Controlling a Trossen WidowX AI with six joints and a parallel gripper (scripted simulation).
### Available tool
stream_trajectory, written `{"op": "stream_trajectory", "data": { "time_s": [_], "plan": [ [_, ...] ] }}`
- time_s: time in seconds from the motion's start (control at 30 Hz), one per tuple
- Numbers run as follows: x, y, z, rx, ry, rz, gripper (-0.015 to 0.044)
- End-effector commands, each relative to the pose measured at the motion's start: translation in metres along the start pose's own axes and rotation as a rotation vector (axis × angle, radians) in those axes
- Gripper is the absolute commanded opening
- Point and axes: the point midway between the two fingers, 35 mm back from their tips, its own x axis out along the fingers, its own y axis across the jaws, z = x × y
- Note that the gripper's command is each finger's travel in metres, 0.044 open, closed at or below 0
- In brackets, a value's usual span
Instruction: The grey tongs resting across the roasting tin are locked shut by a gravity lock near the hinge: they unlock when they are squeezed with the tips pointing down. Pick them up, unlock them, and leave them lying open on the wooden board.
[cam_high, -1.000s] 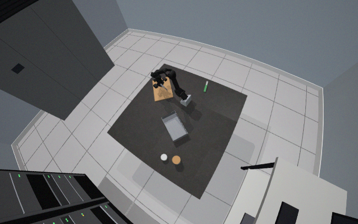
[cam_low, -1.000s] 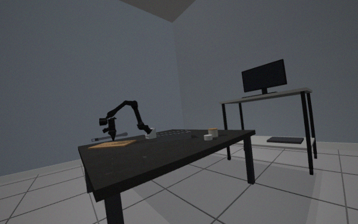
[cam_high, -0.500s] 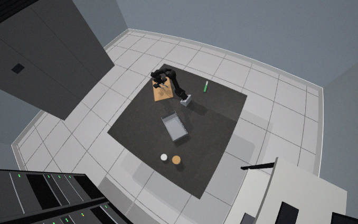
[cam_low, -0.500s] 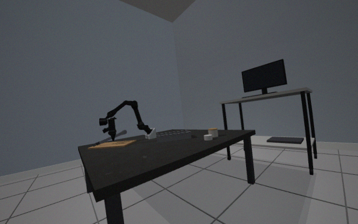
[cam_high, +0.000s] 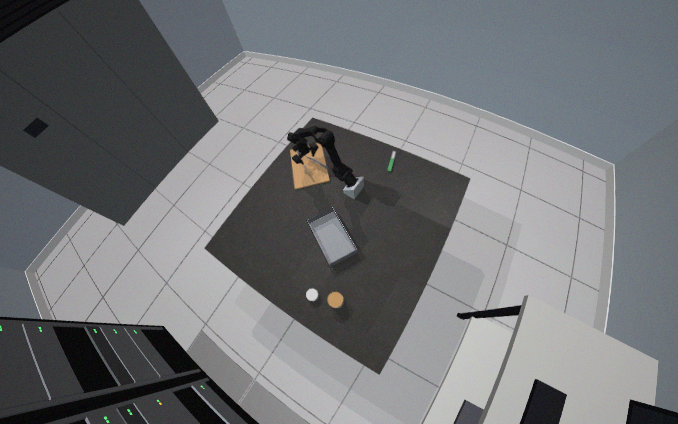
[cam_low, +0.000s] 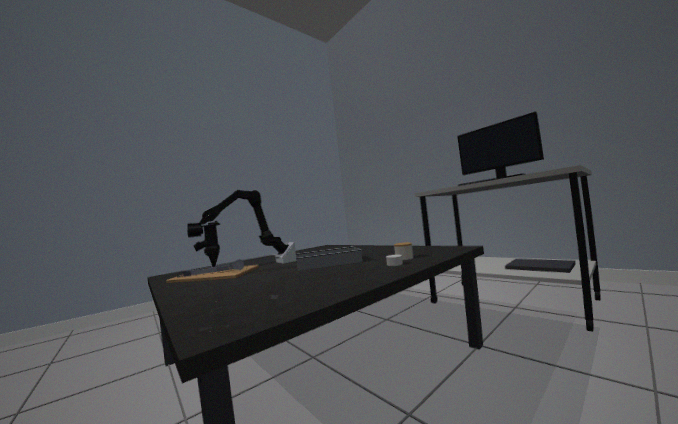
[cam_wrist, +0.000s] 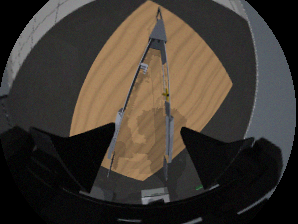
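Top view: the black parallel-jaw gripper (cam_high: 303, 151) hangs over the rectangular wooden board (cam_high: 310, 170), upper centre of the frame, where the thin grey metal tongs (cam_high: 314, 167) lie. The grey roasting tin (cam_high: 332, 237) sits mid-frame.

Exterior view: the gripper (cam_low: 212, 260) points down just above the board (cam_low: 212, 273) at left; contact is hard to judge.

Wrist view: the tongs (cam_wrist: 152, 96) lie spread in a V on the board (cam_wrist: 200, 72), with the dark fingers wide apart, gripping nothing.
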Motion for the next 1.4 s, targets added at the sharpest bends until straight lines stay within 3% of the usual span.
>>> {"op": "stream_trajectory", "data": {
  "time_s": [0.0, 0.3, 0.67, 0.97, 1.37],
  "plan": [
    [-0.006, -0.018, 0.003, -0.011, 0.022, -0.014, 0.0440],
    [-0.041, -0.084, 0.004, -0.031, 0.090, -0.023, 0.0440],
    [-0.103, -0.139, -0.002, -0.010, 0.020, -0.009, 0.0440],
    [-0.139, -0.134, -0.002, 0.003, -0.069, -0.119, 0.0440],
    [-0.139, -0.134, -0.002, 0.003, -0.069, -0.119, 0.0440]
  ]
}}
